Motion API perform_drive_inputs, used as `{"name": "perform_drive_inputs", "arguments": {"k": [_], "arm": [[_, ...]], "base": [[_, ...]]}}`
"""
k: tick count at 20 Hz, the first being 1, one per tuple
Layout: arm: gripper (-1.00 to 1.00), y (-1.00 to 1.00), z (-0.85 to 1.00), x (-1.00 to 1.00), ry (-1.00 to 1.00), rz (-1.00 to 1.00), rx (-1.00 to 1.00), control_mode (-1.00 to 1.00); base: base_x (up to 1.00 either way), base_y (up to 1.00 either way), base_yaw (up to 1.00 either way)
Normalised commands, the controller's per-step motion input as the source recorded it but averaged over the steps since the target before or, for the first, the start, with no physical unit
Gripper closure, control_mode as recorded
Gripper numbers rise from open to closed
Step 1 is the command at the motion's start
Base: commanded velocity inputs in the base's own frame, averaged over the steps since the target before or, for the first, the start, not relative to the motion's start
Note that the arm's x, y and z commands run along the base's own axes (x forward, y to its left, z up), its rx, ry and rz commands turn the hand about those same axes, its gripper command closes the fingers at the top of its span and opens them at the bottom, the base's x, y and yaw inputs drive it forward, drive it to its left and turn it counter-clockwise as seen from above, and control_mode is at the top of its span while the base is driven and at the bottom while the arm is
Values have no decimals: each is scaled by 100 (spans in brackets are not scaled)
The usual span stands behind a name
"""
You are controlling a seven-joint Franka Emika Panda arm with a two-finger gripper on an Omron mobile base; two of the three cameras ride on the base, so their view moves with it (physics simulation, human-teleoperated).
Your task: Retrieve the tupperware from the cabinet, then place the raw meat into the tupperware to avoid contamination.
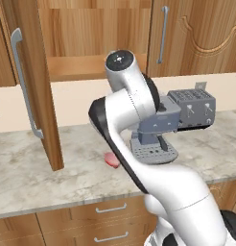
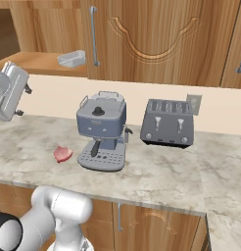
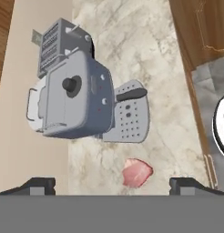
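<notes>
The tupperware (image 2: pixel 72 59) is a pale shallow container on the wooden shelf (image 2: pixel 39 63) of the open upper cabinet. The cabinet's door (image 1: pixel 31 81) is swung out over the counter, with a long grey bar handle. The raw meat (image 2: pixel 62 153) lies on the marble counter just left of the coffee machine, and also shows as the raw meat (image 1: pixel 112 161) and the raw meat (image 3: pixel 136 172). My gripper (image 2: pixel 23 101) hangs high above the counter, left of the meat and below the shelf. It is open, and the fingertips (image 3: pixel 38 184) stand wide apart with nothing between them.
A grey coffee machine (image 2: pixel 102 130) stands right of the meat, its drip tray toward the counter's front. A grey toaster (image 2: pixel 169 122) sits further right against the wall. Closed cabinet doors (image 2: pixel 152 39) hang above them. Drawers (image 1: pixel 110 209) run under the counter edge.
</notes>
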Motion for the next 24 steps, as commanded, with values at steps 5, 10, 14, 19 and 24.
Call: {"name": "perform_drive_inputs", "arguments": {"k": [5, 10, 14, 19, 24], "arm": [[-100, -4, 34, 38, -5, -4, -5, -100], [-100, -5, 6, 26, 15, -2, -2, -100], [-100, -4, 28, 37, 10, -2, 0, -100], [-100, 4, 23, 27, 2, -2, -2, -100], [-100, 7, 0, 40, -1, 0, -7, -100]], "base": [[0, 0, 0], [0, 0, 0], [0, 0, 0], [0, 0, 0], [0, 0, 0]]}}
